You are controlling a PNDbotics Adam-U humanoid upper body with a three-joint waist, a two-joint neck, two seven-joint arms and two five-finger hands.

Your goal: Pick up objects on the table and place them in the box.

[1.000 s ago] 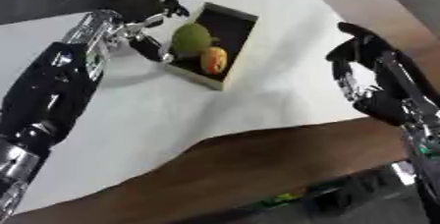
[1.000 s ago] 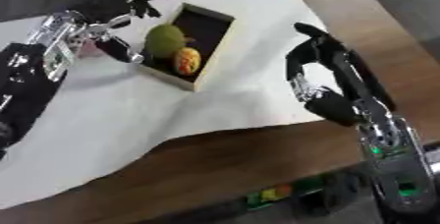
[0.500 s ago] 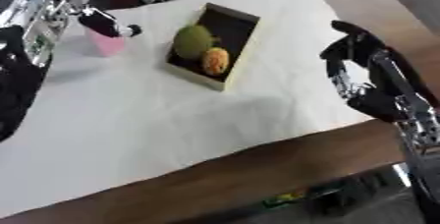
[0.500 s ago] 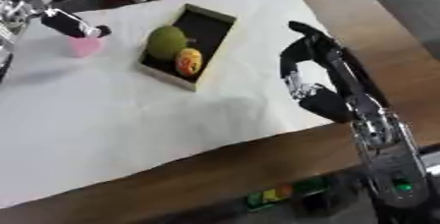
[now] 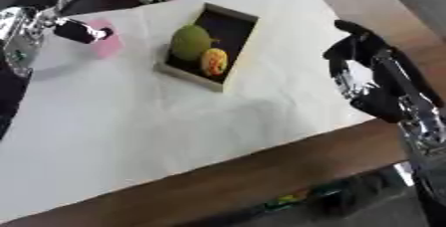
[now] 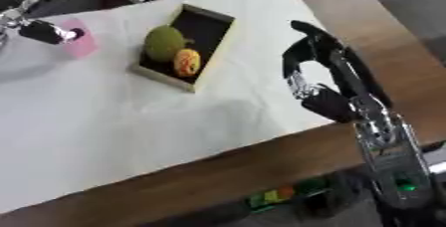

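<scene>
- Pink cup [image 5: 106, 45] stands on the white cloth [image 5: 131, 121], left of the box [image 5: 233, 47]; my left hand [image 5: 80, 31] touches it, fingers spread open.
- Box already holds a green fruit [image 5: 190, 42] and an orange one [image 5: 213, 61]; next, I'd lift the cup across.
- My right hand [image 5: 370, 79] hangs relaxed, holding nothing.

Open white cloth [image 5: 157, 136] before the box [image 5: 233, 47] (pink object [image 5: 109, 45] left).

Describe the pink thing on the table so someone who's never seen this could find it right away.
Start at the wooden box holding two fruits on the white cloth. Look to the box's left, toward the far left of the cloth, beside the robot's left hand. The pink thing there is the only pink item, and it lies outside the box.
</scene>
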